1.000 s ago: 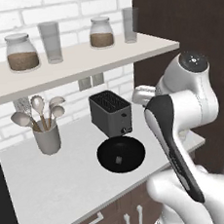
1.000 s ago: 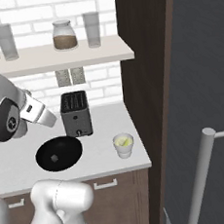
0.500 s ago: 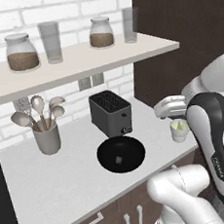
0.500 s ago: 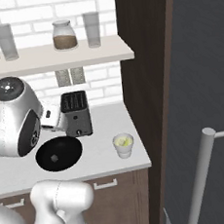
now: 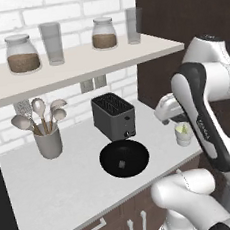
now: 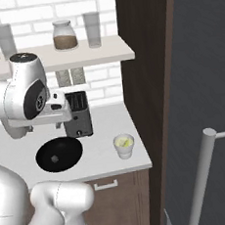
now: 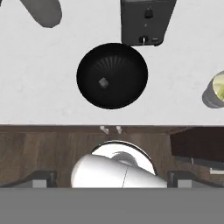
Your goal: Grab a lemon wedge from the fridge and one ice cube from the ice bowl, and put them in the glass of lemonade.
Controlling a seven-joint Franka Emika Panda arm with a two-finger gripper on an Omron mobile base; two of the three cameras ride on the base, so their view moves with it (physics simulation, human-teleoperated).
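Observation:
The ice bowl point(image 7: 112, 75) is a shallow black bowl on the white counter, in front of the toaster. One tiny pale ice cube point(image 7: 103, 82) lies in it, also seen as a ice cube point(image 5: 121, 163). The glass of lemonade point(image 6: 124, 145) stands to the bowl's right, near the counter's end. My gripper point(image 7: 111, 180) hangs high over the counter's front edge, open and empty, well above the ice bowl point(image 5: 124, 159). The grey fridge point(image 6: 203, 65) stands at the right with its long handle point(image 6: 204, 178). The lemon wedge is in the glass.
A dark toaster point(image 5: 113, 117) stands behind the bowl, and a grey utensil holder point(image 5: 48, 142) with spoons is to its left. A shelf point(image 5: 76, 63) above carries jars and tumblers. A dark brown panel point(image 6: 148, 81) divides counter from fridge. Drawers point(image 5: 94, 229) lie below.
The arm has swung across, bringing the hand over the counter near the bowl and the glass. The gripper has stayed open. Bowl, glass and toaster have not moved.

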